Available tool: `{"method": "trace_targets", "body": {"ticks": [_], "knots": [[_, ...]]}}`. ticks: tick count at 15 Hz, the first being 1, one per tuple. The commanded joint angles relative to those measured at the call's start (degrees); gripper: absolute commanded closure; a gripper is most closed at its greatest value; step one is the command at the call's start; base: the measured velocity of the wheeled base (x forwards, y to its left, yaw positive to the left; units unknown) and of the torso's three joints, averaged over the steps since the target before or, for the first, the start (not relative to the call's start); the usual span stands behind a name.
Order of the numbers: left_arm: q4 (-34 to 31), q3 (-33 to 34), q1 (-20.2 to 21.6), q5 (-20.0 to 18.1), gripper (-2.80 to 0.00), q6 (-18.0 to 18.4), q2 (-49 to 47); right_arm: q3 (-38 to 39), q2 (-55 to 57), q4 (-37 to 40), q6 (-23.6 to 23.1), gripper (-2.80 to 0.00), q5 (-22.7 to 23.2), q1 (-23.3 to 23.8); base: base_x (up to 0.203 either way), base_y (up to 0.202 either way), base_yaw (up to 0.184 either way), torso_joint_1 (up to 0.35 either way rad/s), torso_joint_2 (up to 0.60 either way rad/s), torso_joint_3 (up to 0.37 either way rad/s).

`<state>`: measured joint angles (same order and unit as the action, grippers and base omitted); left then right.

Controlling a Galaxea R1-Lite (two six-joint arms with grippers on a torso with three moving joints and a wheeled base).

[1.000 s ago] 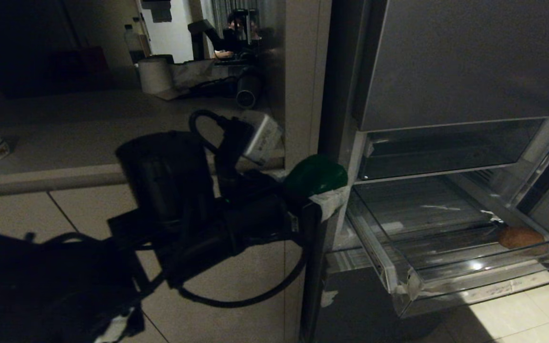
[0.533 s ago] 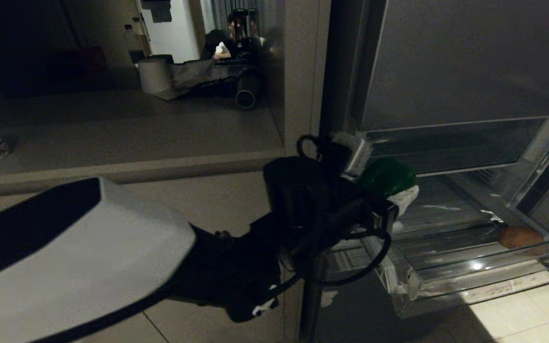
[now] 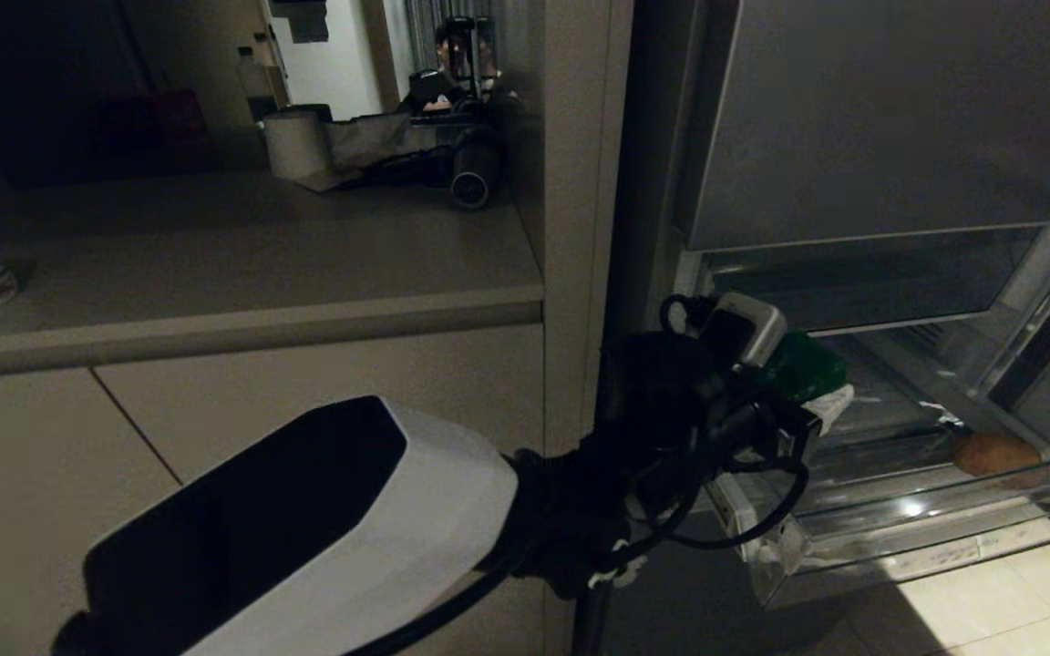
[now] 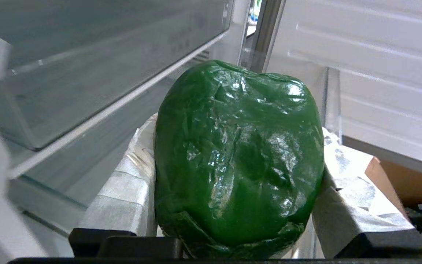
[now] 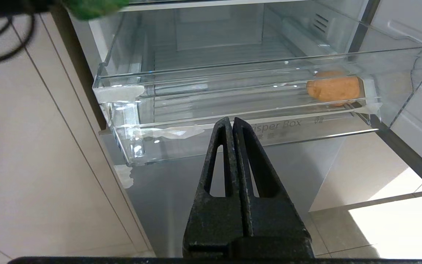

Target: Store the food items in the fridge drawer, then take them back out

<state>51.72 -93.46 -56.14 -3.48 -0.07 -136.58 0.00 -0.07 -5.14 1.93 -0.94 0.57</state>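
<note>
the left gripper [image 3: 812, 396] grips the pepper [image 3: 798, 366] between taped fingers [image 4: 123, 183], above the drawer's [image 3: 766, 547] left end; the potato [image 3: 997, 453] lies inside at the right. released this high, the glossy pepper could bounce or roll out. the right gripper [image 5: 233, 123] is closed, empty.

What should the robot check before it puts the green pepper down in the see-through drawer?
1. Pepper held firmly: ok. The left pincer is shut on the green pepper, one taped finger on each side.
2. Drawer pulled out: ok. The fridge drawer stands open, its top uncovered.
3. Pepper over the drawer: ok. The head view shows it above the drawer's left end, under the upper bin.
4. Free spot to land: ok. The potato lies at the far right end, well away from the pepper.
5. Other arm out of the way: ok. The right pincer is shut, empty, outside the drawer's front.
6. Height above the drawer floor: cannot tell.
</note>
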Motion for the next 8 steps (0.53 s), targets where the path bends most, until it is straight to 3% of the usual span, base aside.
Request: {"method": "trace_targets", "body": {"ticks": [1, 5, 6, 8], "knots": [[-1.52, -4.70, -0.46, 0.85, 0.00, -0.02, -3.62, 1.76, 0.07, -0.04, 0.01, 0.00, -0.03, 0.02, 0.000, 0.000, 0.000, 0.000, 0.00, 0.000], [-5.07, -11.44, -0.55, 1.46, 0.00, -0.01, -7.33, 1.76, 0.07, -0.04, 0.01, 0.00, -0.03, 0.04, 0.000, 0.000, 0.000, 0.000, 0.00, 0.000], [-5.62, -13.10, -0.55, 1.53, -2.80, -0.05, -8.12, 1.76, 0.07, -0.04, 0.01, 0.00, -0.03, -0.05, 0.000, 0.000, 0.000, 0.000, 0.00, 0.000], [-6.66, -16.89, -0.54, 3.20, -2.80, -0.17, -10.22, 1.76, 0.07, -0.04, 0.01, 0.00, -0.03, 0.04, 0.000, 0.000, 0.000, 0.000, 0.00, 0.000]]}}
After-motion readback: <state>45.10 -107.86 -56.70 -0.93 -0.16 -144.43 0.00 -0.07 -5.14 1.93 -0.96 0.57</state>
